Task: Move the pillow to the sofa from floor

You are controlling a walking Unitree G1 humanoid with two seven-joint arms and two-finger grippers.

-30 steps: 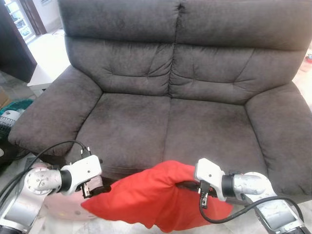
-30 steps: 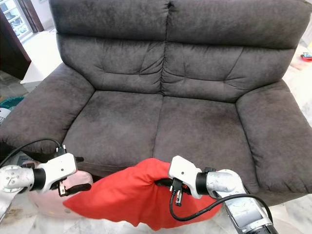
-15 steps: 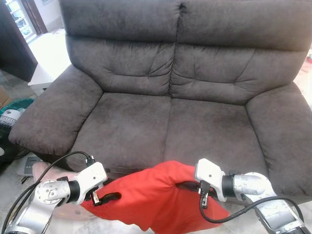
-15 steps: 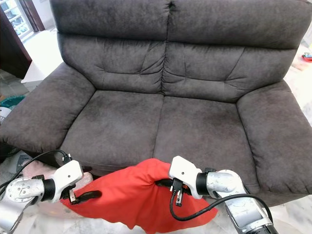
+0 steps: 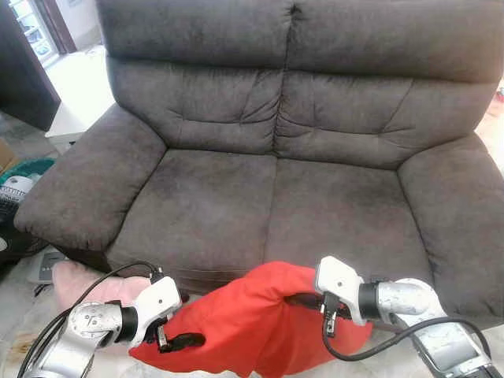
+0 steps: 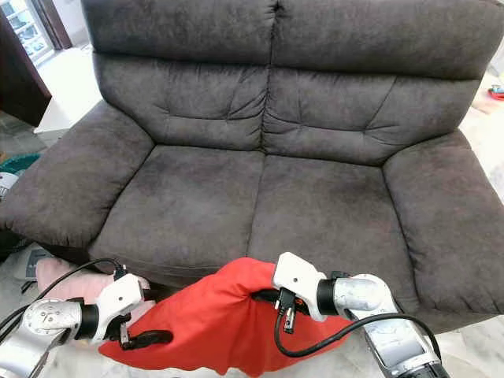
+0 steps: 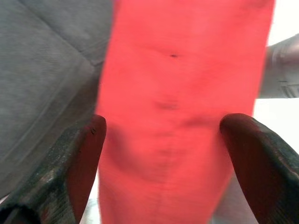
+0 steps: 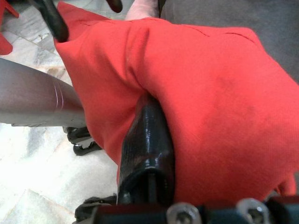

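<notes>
Since a second ago the left gripper (image 5: 183, 340) has dropped lower and swung in toward the red pillow (image 5: 252, 323); its wrist housing, earlier level with the sofa's front edge, now sits below it. Right arm much as it was.

Pillow: bright red fabric, held up off the floor in front of the dark grey two-seat sofa (image 5: 276, 157), just before the front edge of the seat cushions, roughly at the seam between the two seats. Not on the seat yet. Top of it bunched and folded over near the right wrist.

Right gripper (image 6: 268, 297): fingers pushed into the upper right part of the pillow. Right wrist view shows one black finger (image 8: 147, 144) with red cloth wrapped over and around it, so the fabric is pinched there and the grip closed on the pillow.

Left gripper: at the pillow's lower left corner. Left wrist view shows the two fingertips (image 7: 79, 154) spread wide, red cloth lying between them, not clamped. From the head, one finger lies across the pillow's left edge.

Pale pink cushion (image 5: 94, 283) lies on the floor at the sofa's left front corner, behind the left arm. Marble-patterned floor (image 8: 32, 186) beneath.
</notes>
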